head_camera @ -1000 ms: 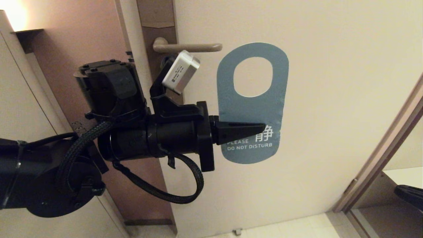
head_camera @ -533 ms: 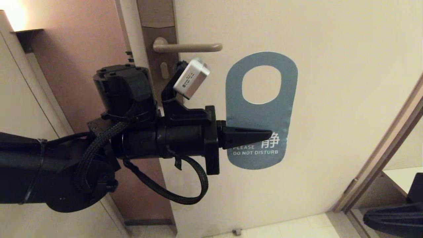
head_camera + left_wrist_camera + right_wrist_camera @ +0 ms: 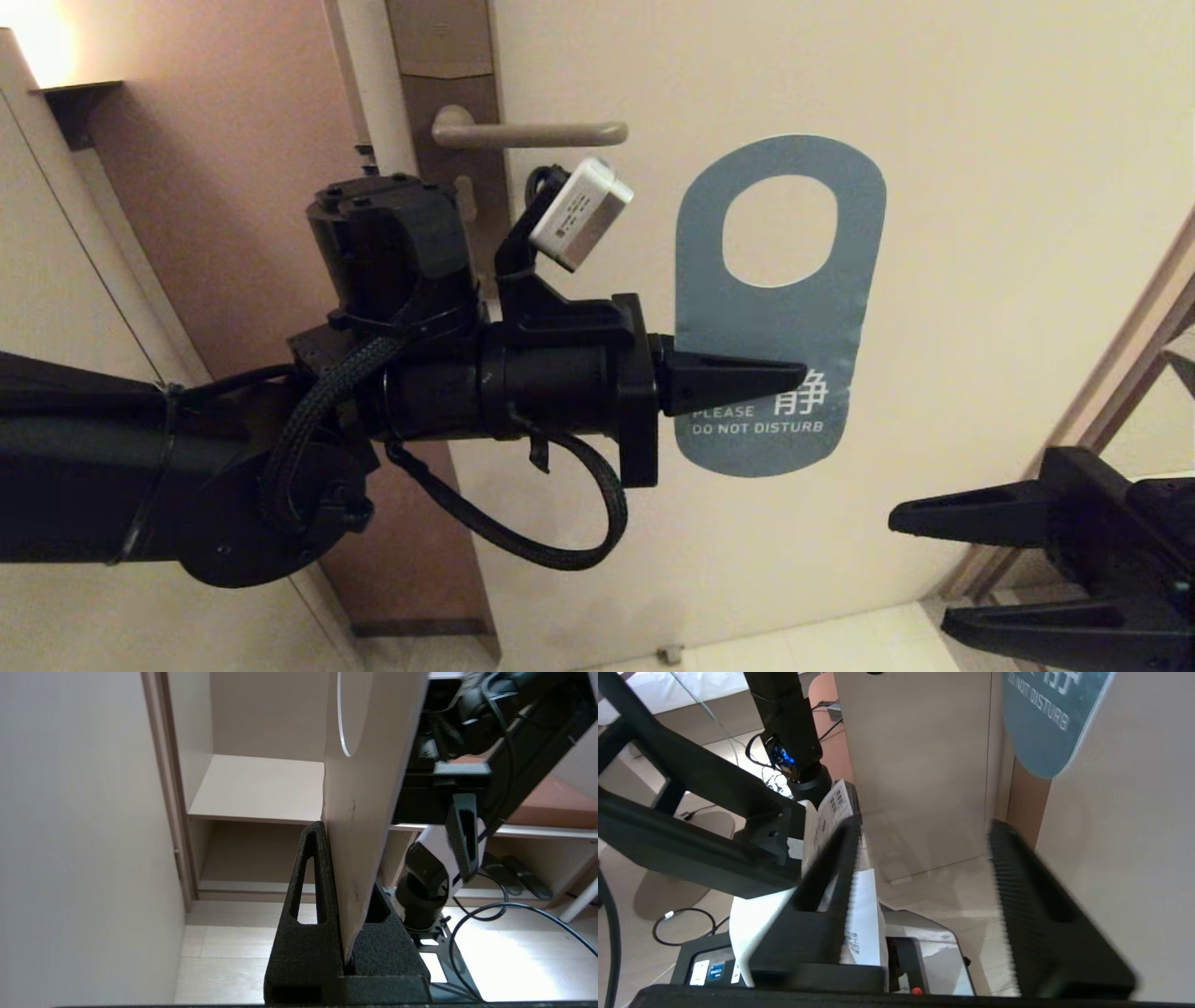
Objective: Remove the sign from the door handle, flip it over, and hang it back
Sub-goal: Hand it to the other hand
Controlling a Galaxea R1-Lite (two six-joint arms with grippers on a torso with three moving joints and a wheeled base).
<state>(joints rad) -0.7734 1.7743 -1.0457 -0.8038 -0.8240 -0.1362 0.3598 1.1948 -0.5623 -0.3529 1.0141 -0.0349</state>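
Note:
The sign (image 3: 775,308) is off the door handle (image 3: 532,133) and hangs upright in the air to its right, teal "DO NOT DISTURB" side facing me. My left gripper (image 3: 794,376) is shut on the sign's lower half, edge-on between its fingers in the left wrist view (image 3: 359,826). My right gripper (image 3: 920,569) is open at the lower right, below and right of the sign, pointing left. The sign's lower end shows in the right wrist view (image 3: 1045,718).
The cream door (image 3: 934,140) fills the background, with the brown lock plate (image 3: 448,56) at its left edge. A door frame (image 3: 1102,411) runs diagonally on the right. Shelves (image 3: 252,788) and the robot's base (image 3: 924,961) stand beyond.
My left gripper has carried the sign to the right, farther from the handle. My right gripper has risen into view from the lower right, open.

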